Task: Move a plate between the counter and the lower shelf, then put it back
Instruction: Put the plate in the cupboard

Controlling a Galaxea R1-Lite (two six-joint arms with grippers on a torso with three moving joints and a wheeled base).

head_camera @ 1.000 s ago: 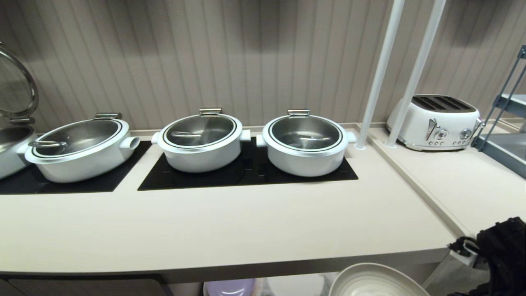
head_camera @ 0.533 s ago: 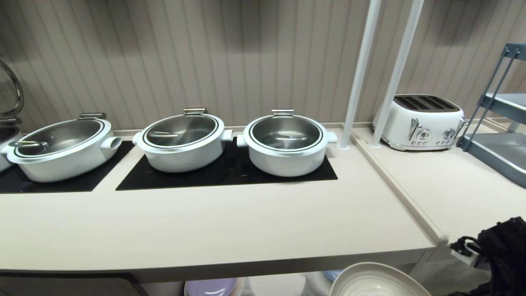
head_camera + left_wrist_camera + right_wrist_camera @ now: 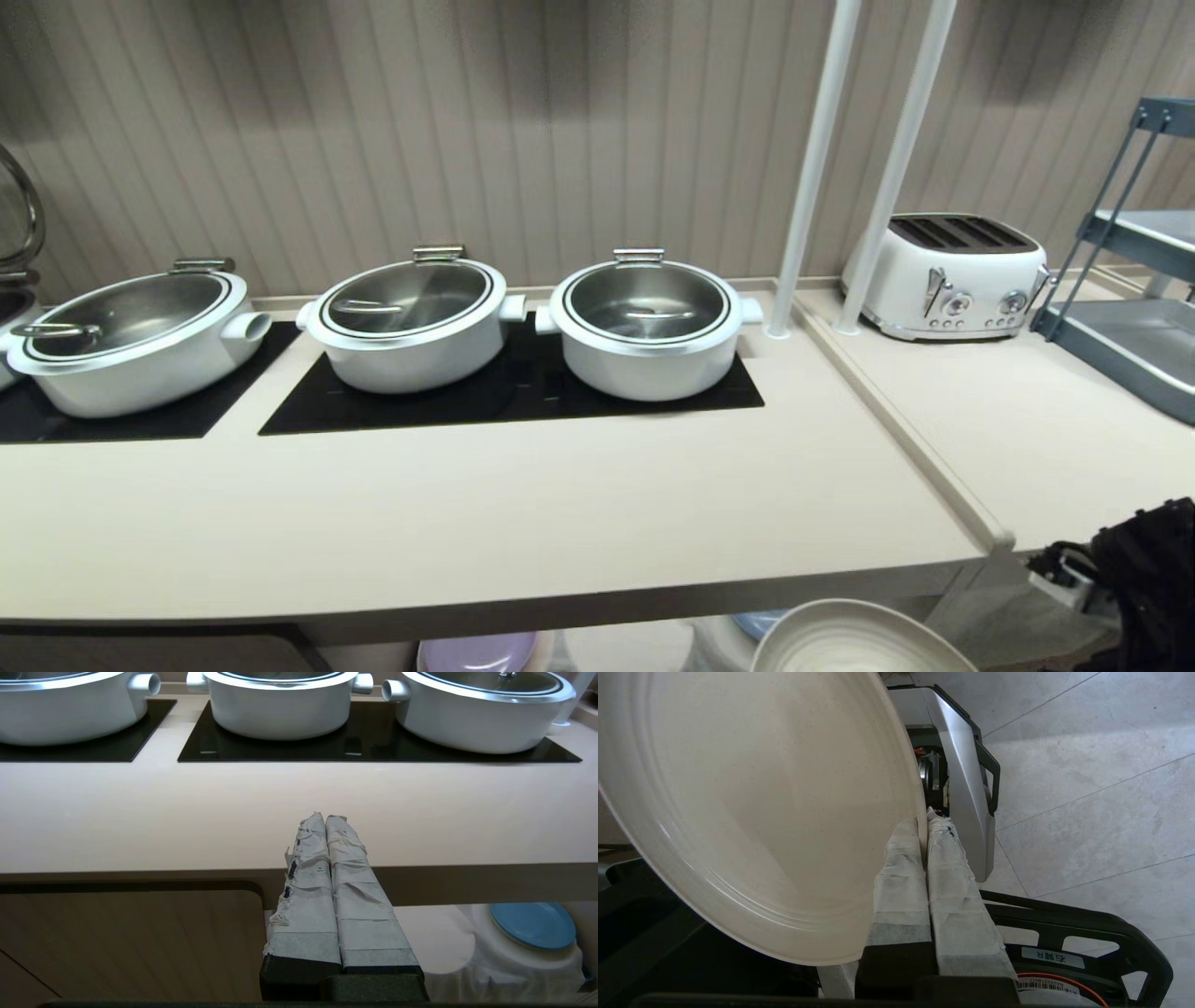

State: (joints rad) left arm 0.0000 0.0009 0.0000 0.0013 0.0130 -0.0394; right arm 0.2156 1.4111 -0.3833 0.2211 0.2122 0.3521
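The cream plate (image 3: 850, 639) hangs below the front edge of the beige counter (image 3: 523, 523), at the head view's bottom right. My right gripper (image 3: 923, 816) is shut on the plate's (image 3: 752, 802) rim, holding it tilted on edge above the floor. The right arm (image 3: 1144, 579) shows as a black mass at the counter's right corner. Under the counter (image 3: 187, 812) lies the lower shelf (image 3: 434, 942) with its white cloth. My left gripper (image 3: 324, 817) is shut on nothing, level with the counter's front edge.
Three white pots (image 3: 644, 322) with glass lids stand on black glass rectangles. A white toaster (image 3: 948, 275), two white poles (image 3: 812, 187) and a grey-blue tray rack (image 3: 1130, 317) are at the right. A blue plate (image 3: 532, 924) and a lilac plate (image 3: 478, 651) rest on the shelf.
The whole head view slid left early in the second, so the camera turned right. The plate and right arm kept their place in the picture. Little has shifted since.
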